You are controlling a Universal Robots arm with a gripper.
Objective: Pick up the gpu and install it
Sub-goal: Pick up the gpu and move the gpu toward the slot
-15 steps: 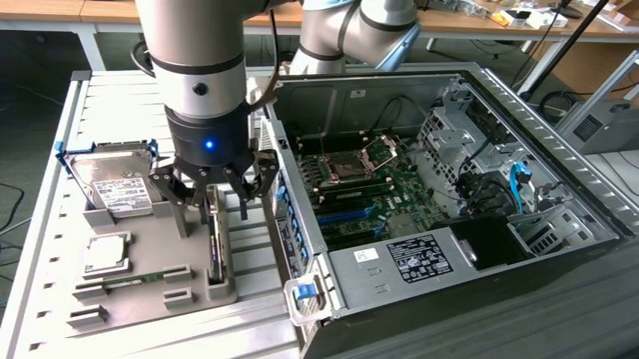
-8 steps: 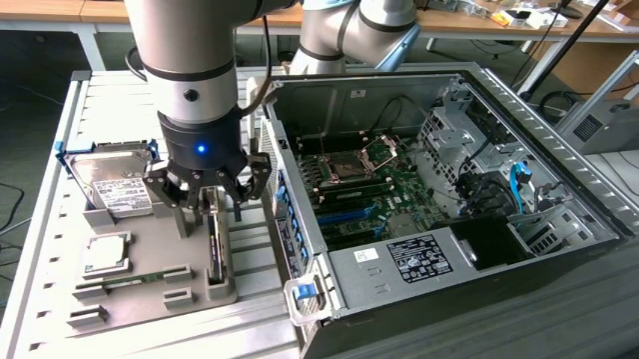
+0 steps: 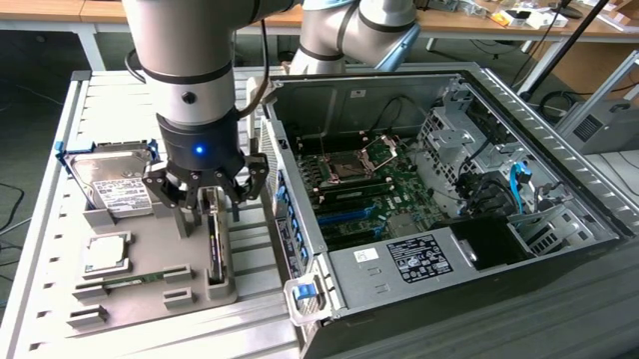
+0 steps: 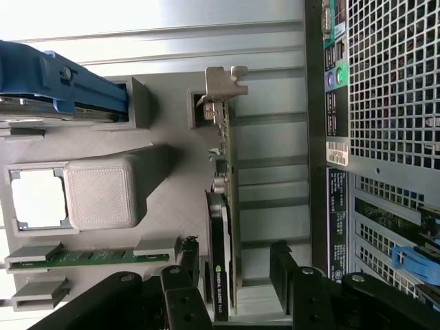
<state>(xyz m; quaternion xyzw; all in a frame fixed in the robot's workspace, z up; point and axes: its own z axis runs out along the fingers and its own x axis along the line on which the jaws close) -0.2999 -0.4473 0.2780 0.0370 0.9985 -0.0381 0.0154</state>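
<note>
In the exterior view, gripper [image 3: 209, 213] low over the grey tray [image 3: 135, 303], claw spread wide, 1 finger on each side of the gpu [image 3: 215, 247]. Pinching nothing. Gpu upright on its long edge in a slot along the tray side nearest the case [image 3: 479, 247], not yet lifted, not yet installed.

Added by the wrist view: the straddle from close up. Gpu [image 4: 225, 179] edge-on between 2 black fingers [image 4: 282, 268], with a clear gap on the case side; on the other side, cannot tell touching from just apart. At the card's far end, silver bracket [image 4: 223, 82] seated in a grey tray post. Just beside the card, the case's mesh rear panel [image 4: 392, 82] with its ports.

Added by the exterior view: the case lying on its side with the cover off, motherboard [image 3: 370, 191] bared, socket [image 3: 349, 166] near its middle, blue slots nearer the rear panel.

Elsewhere on the tray: hard drive [image 3: 115, 191] in blue rails, square chip [image 3: 107, 253], green memory stick [image 3: 130, 282], each in its own holder, all on the far side of the gpu from the case.

In the way between gpu and motherboard: the upright rear panel of the case.
</note>
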